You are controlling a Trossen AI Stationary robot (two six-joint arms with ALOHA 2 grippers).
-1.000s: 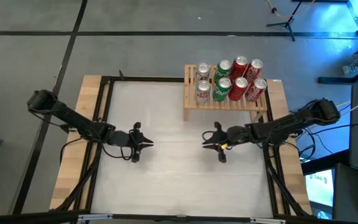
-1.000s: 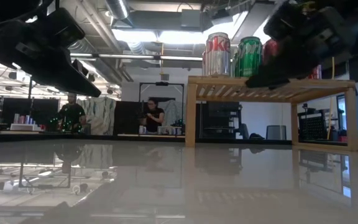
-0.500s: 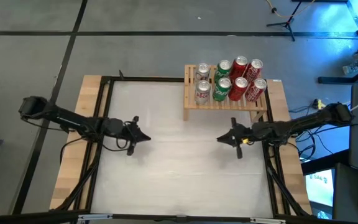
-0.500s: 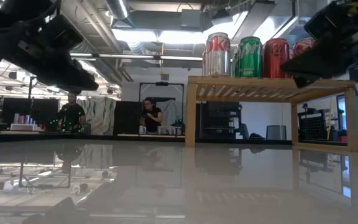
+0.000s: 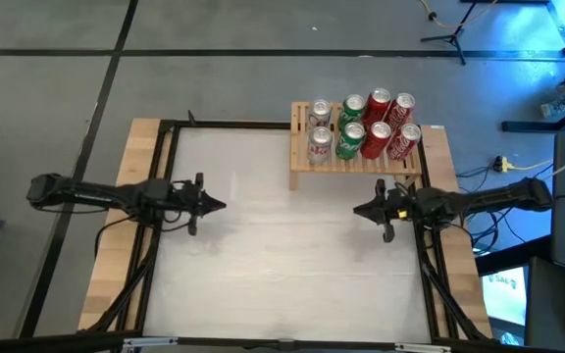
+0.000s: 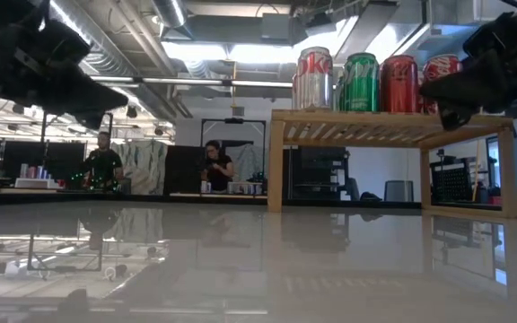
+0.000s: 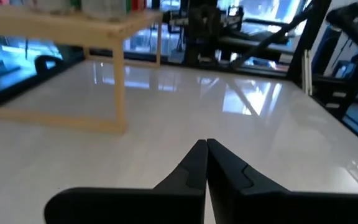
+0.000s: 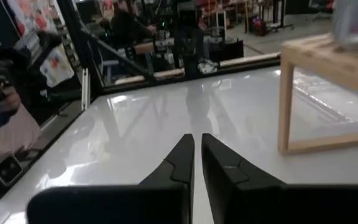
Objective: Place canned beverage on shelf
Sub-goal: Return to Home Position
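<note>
The light-wood slatted shelf (image 5: 356, 165) stands at the table's far right on short legs and carries several cans (image 5: 364, 127): silver, green and red. They also show in the low view (image 6: 362, 82). My left gripper (image 5: 222, 205) is shut and empty over the table's left side; its wrist view (image 7: 206, 146) shows the fingertips together. My right gripper (image 5: 357, 211) is shut and empty just near of the shelf, at the table's right; its wrist view (image 8: 197, 138) shows the fingers almost touching.
The white tabletop (image 5: 282, 255) lies bare between the two arms. A black frame rail (image 5: 165, 196) and wooden side boards (image 5: 116, 245) edge the table. People stand in the room beyond the far edge (image 6: 221, 166).
Both arms have drawn back from the table's middle: my left gripper toward the left edge, my right gripper toward the right edge, ending just near of the shelf. The cans and the shelf have stayed where they were.
</note>
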